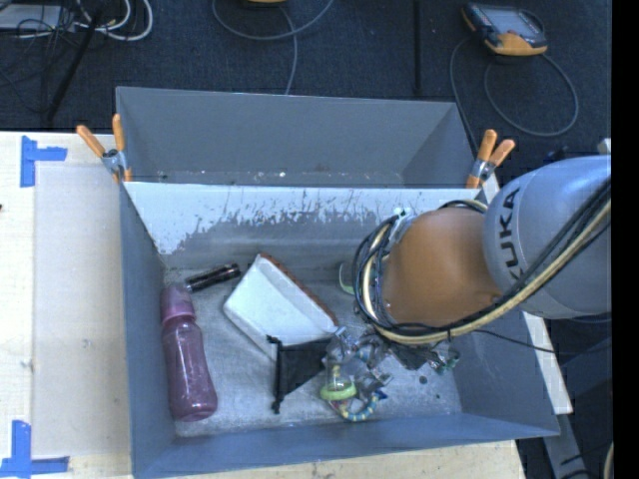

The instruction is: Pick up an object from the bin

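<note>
My gripper (356,353) is low in the bin's front right part, under the arm's orange cover. Just beneath it lies a small tangle of green and yellow rings (344,394). A black angled plastic piece (297,367) lies right beside the gripper on its left. Beyond that sits a white flat box with a brown edge (276,303), tilted near the bin's middle.
A pink baby bottle (187,352) lies along the left wall. A black marker (213,276) rests behind it, near the back slope. A greenish thing (345,279) peeks out behind the cover. The arm and its cables cover the bin's right side.
</note>
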You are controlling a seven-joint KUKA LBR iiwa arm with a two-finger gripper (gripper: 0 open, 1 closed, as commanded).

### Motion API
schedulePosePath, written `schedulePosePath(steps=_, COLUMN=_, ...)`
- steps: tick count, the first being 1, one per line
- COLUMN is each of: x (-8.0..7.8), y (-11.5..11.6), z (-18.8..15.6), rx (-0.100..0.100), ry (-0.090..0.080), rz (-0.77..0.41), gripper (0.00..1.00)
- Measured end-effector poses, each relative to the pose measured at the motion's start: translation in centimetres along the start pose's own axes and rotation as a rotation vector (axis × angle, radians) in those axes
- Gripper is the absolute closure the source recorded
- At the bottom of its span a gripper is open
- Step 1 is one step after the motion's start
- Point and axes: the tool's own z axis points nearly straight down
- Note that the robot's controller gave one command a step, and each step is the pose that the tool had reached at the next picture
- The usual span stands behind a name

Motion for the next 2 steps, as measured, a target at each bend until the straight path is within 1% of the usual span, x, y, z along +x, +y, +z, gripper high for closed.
schedulePosePath(steps=2, x=0.0, y=-0.01, z=0.0, rx=0.0, ry=0.0, rz=0.001, gripper=1.0)
